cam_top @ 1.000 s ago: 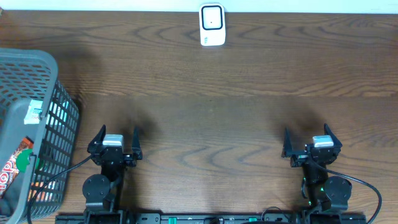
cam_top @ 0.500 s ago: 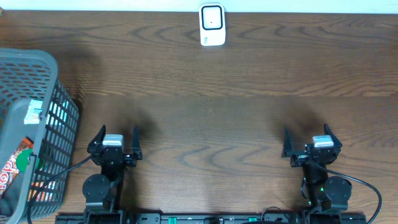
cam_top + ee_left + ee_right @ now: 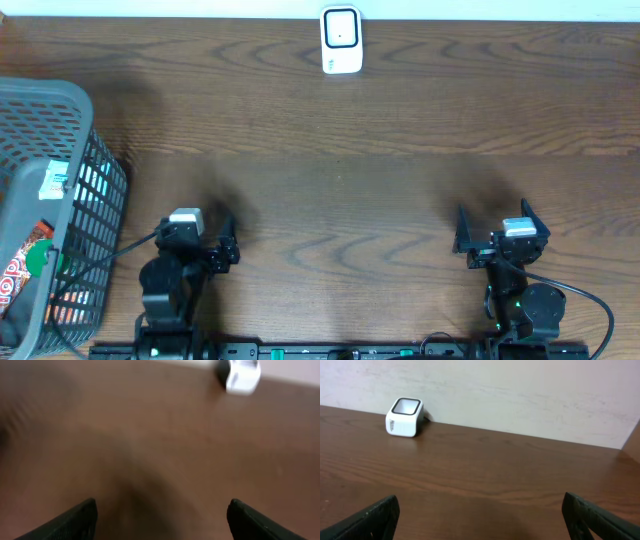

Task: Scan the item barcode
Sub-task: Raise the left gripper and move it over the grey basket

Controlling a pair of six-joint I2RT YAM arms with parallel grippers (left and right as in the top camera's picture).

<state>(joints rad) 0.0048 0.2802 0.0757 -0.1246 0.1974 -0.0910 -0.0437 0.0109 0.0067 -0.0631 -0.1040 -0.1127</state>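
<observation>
White barcode scanner (image 3: 341, 40) at the worktop's (image 3: 380, 150) far edge. Well short of it, left end effector (image 3: 161, 517) and right end effector (image 3: 480, 512) both gape wide, empty.

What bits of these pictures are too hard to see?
- Overhead: the grey plastic mesh basket is cut off by the left edge, and its mesh wall hides much of what's inside.
- Overhead: any barcode on the red snack packet is too small to find.
- Left wrist: the small white scanner box is blurred.

The middle of the desk (image 3: 400, 170) is bare wood with lots of room. A gray basket (image 3: 60, 100) blocks the left side. A small white scanner (image 3: 341, 40) stands at the far edge.
</observation>
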